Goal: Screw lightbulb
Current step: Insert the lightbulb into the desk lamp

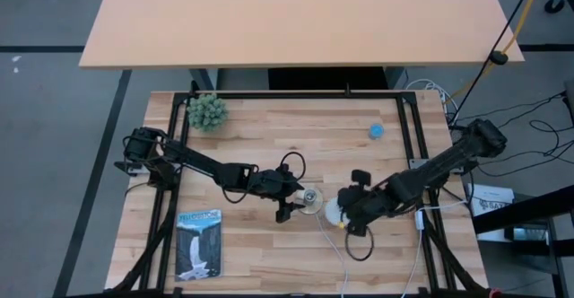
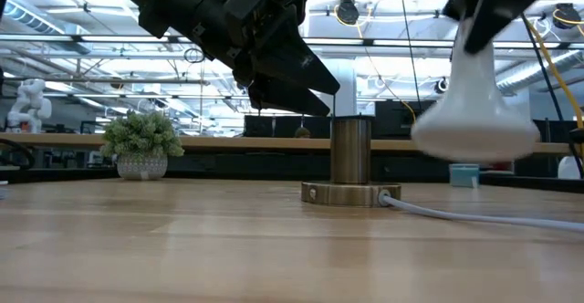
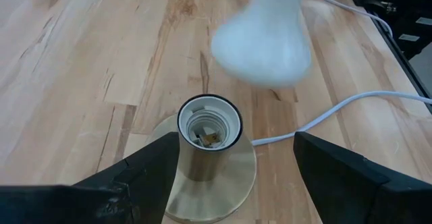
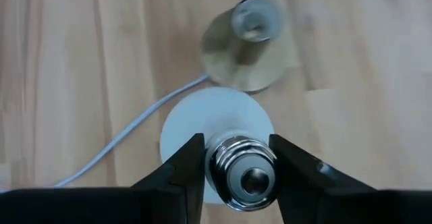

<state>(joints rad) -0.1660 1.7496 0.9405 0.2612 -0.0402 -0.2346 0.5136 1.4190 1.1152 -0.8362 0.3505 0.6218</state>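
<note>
My left end effector (image 3: 236, 166) stands open around the socket (image 3: 209, 126) on the bench (image 1: 269, 136). My right end effector (image 4: 236, 160) grips the lightbulb (image 4: 216, 126) by its white neck, dome down, aloft beside the socket. It's probably light, smooth, fragile; I'd regrip gently at the dome.

- The socket (image 1: 310, 200) at centre frame in the high view is flanked: left gripper (image 1: 289, 205) on its left, lightbulb (image 1: 334, 211) in the right gripper (image 1: 348, 215) on its right.
- The cord (image 1: 344, 260) trails toward the bottom edge.
- Bare wood lies upper centre.
</note>
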